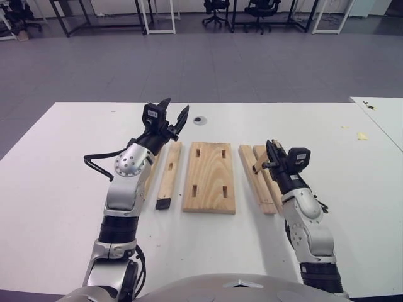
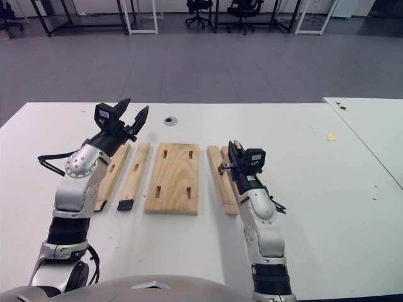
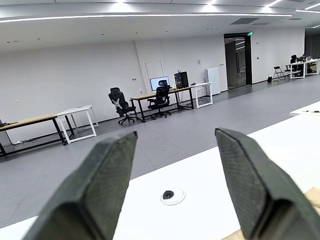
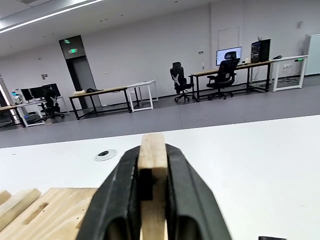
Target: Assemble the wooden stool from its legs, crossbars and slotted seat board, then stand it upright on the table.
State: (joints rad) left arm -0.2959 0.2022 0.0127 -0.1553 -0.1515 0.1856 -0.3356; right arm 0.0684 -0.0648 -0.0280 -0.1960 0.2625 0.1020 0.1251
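Crossbar (image 4: 152, 150), half hidden, clamped by right end effector (image 1: 272, 154), left end effector (image 1: 177, 107) spread, empty

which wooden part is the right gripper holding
A crossbar: the right gripper is shut on it, the legs lie free.

No print is showing legibly: a green sign (image 3: 249, 33) is glowing over a doorway (image 3: 235, 60) and a white label (image 1: 152, 114) is sitting on the left gripper (image 1: 177, 105), both too small to read.

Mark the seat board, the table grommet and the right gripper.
seat board (image 1: 210, 178), left eye view, bare middle of its top face.
grommet (image 1: 200, 119), left eye view, its centre hole.
right gripper (image 4: 152, 151), right wrist view, between fingertips clamping a wooden piece (image 4: 152, 139).
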